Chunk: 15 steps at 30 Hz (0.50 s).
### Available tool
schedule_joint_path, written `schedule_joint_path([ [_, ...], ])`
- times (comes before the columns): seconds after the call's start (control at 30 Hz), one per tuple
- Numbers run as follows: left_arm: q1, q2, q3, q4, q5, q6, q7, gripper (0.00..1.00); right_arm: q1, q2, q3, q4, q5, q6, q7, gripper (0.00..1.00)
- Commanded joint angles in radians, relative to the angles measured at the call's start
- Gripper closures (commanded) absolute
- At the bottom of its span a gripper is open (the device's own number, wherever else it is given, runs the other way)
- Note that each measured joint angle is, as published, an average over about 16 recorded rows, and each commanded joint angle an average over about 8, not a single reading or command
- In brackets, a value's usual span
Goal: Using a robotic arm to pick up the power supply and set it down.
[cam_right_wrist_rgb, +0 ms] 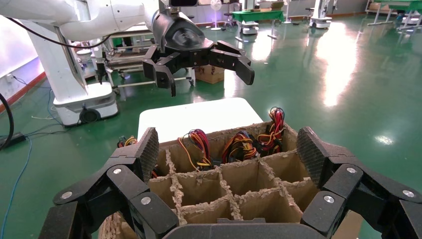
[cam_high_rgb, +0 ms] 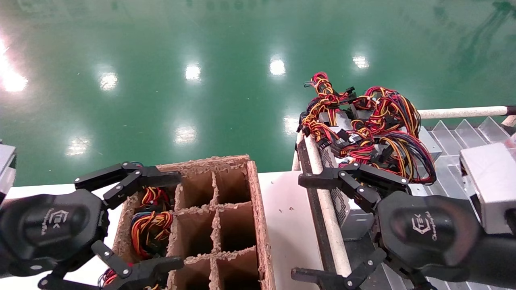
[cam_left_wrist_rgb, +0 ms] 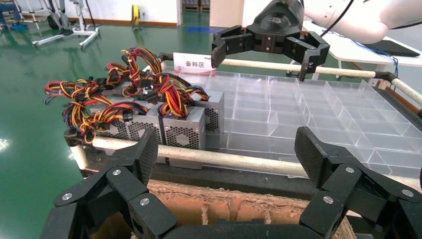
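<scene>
Both claws [cam_high_rgb: 171, 219] [cam_high_rgb: 308, 227] spread, black logo housings

A brown cardboard box with divider cells [cam_high_rgb: 225, 209] sits on a white table [cam_high_rgb: 282, 209], beside a clear plastic compartment tray [cam_left_wrist_rgb: 318, 114], above a glossy green floor [cam_high_rgb: 201, 80].

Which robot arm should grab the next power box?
The right. Its open claw hovers beside the power boxes on the clear tray, while the left claw hangs open over the cardboard box.

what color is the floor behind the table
Glossy green floor, with bright light reflections; it shows best in the head view.
</scene>
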Motion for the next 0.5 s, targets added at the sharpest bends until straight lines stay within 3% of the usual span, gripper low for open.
schedule_joint_path([
  [0.03,0.0,0.0,0.0,0.0,0.0,0.0,0.0,0.0,0.0,0.0,0.0,0.0,0.0,0.0,0.0,0.0],
  [0.5,0.0,0.0,0.0,0.0,0.0,0.0,0.0,0.0,0.0,0.0,0.0,0.0,0.0,0.0,0.0,0.0],
])
